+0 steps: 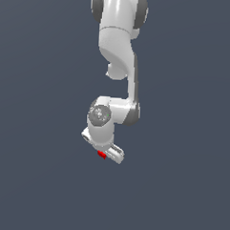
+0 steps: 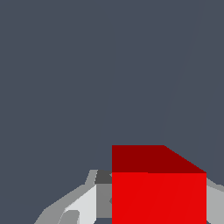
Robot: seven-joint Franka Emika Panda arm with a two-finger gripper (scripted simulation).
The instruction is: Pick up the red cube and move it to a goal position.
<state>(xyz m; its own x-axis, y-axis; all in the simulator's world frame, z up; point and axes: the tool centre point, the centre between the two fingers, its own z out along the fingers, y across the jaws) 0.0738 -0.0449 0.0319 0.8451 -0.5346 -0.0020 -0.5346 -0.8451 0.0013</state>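
Red cube (image 2: 158, 197) clamped between tool (image 1: 108, 155) fingers, at lower right of wrist view.

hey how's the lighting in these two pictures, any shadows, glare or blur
Exterior view: flat, even light, no cast shadows or glare; the red cube is tiny at the pincer. Wrist view: sharp, no blur; the cube has one darker shaded face and is cut off by the frame edge.
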